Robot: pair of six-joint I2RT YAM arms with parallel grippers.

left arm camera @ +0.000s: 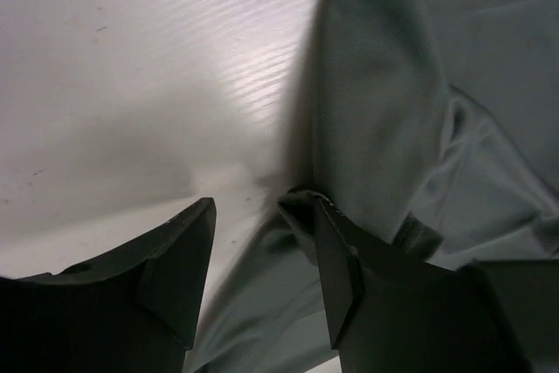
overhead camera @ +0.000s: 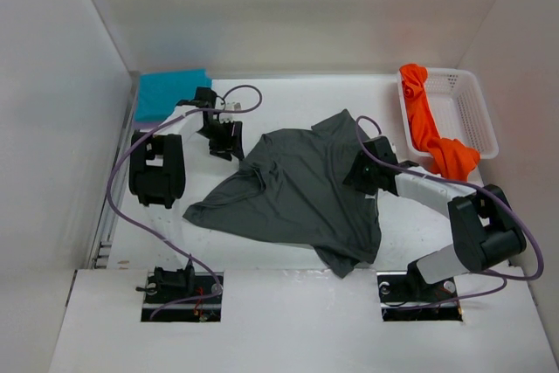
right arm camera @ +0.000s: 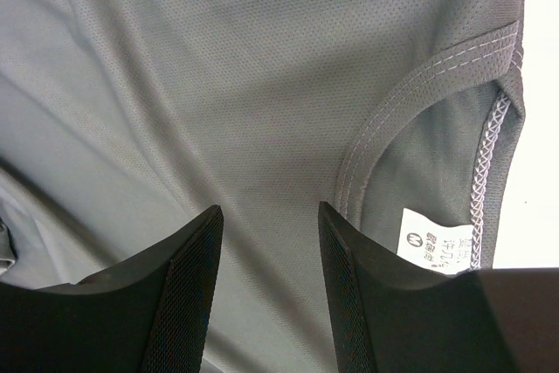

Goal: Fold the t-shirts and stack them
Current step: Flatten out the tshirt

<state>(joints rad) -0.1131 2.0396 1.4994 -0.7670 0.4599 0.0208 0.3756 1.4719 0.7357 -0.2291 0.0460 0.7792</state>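
A dark grey t-shirt [overhead camera: 297, 194] lies spread and rumpled in the middle of the white table [overhead camera: 297, 102]. My left gripper [overhead camera: 229, 141] is at its far left edge. In the left wrist view that gripper [left arm camera: 262, 216] is open, the grey shirt [left arm camera: 384, 111] under it and a fold of cloth lapping over the right fingertip [left arm camera: 327, 224]. My right gripper [overhead camera: 362, 172] hovers over the shirt's right side. It [right arm camera: 271, 211] is open above the grey cloth [right arm camera: 218, 85], beside the collar seam [right arm camera: 384, 120] and a white label [right arm camera: 437, 242]. A folded teal t-shirt [overhead camera: 170, 93] sits at the back left. An orange t-shirt [overhead camera: 428, 128] hangs over the basket's edge.
A white mesh basket [overhead camera: 467, 107] stands at the back right. White walls enclose the table on three sides. The left arm's black body [overhead camera: 157, 168] and purple cables lie along the left side.
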